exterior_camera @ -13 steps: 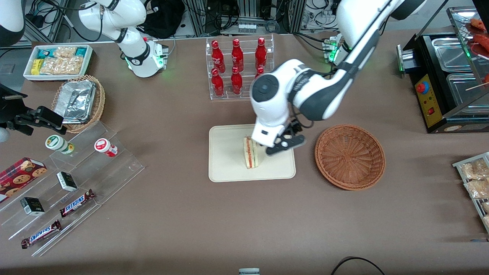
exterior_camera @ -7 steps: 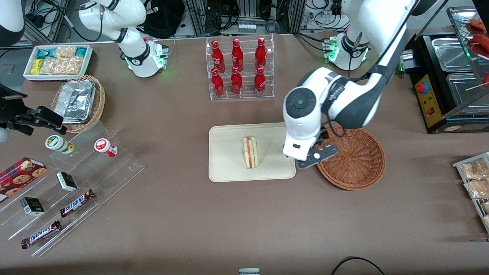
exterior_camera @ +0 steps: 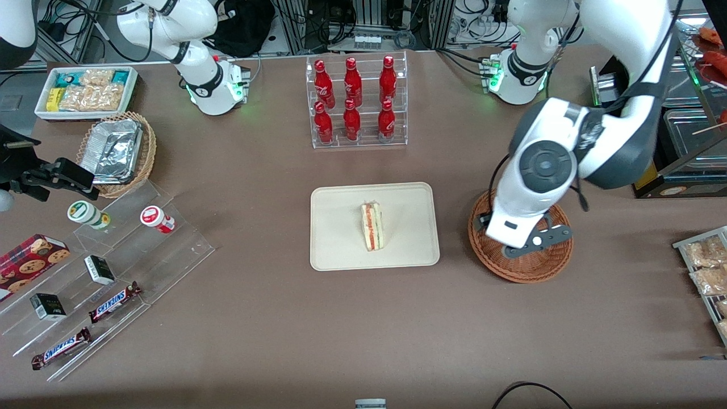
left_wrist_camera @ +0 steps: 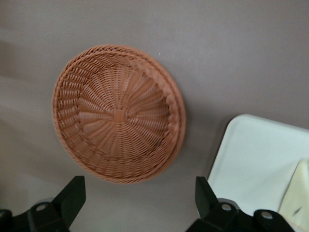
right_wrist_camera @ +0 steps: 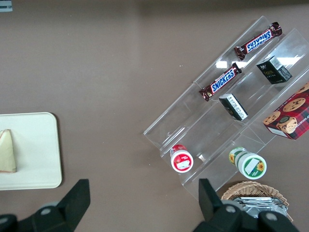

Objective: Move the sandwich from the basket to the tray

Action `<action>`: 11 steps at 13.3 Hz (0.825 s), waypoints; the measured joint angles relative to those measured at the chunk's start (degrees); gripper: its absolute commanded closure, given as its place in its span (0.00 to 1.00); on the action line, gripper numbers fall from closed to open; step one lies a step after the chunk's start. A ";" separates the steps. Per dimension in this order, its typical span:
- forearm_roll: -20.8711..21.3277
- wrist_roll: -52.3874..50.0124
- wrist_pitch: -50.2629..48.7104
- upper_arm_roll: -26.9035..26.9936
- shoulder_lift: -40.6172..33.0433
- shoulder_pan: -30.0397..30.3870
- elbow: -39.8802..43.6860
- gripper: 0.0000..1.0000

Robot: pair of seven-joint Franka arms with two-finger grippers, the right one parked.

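The sandwich (exterior_camera: 372, 227) stands on edge in the middle of the cream tray (exterior_camera: 341, 238), red and green filling facing up. It also shows on the tray (right_wrist_camera: 34, 145) as a pale wedge, the sandwich (right_wrist_camera: 7, 151), in the right wrist view. The reddish-brown wicker basket (exterior_camera: 534, 270) is beside the tray, toward the working arm's end, with nothing in it (left_wrist_camera: 118, 113). My left gripper (exterior_camera: 514, 233) hangs above the basket, well apart from the sandwich. In the left wrist view the gripper (left_wrist_camera: 139, 198) is open, its black fingers (left_wrist_camera: 72, 198) wide apart with nothing between them.
A clear rack of red bottles (exterior_camera: 355, 102) stands farther from the front camera than the tray. A stepped acrylic shelf with snack bars and jars (exterior_camera: 113, 261) lies toward the parked arm's end. A black food warmer (exterior_camera: 659, 130) and a tray of packets (exterior_camera: 707, 267) stand beside the basket.
My left gripper moved off the tray, away from the sandwich, to above the basket. The sandwich stayed where it stood on the tray.
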 measured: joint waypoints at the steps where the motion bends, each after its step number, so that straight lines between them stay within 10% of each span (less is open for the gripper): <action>1: -1.35 3.49 -0.12 1.21 -2.12 0.12 -1.64 0.00; 11: -5.90 35.02 -11.35 18.66 -20.15 -3.53 -9.83 0.00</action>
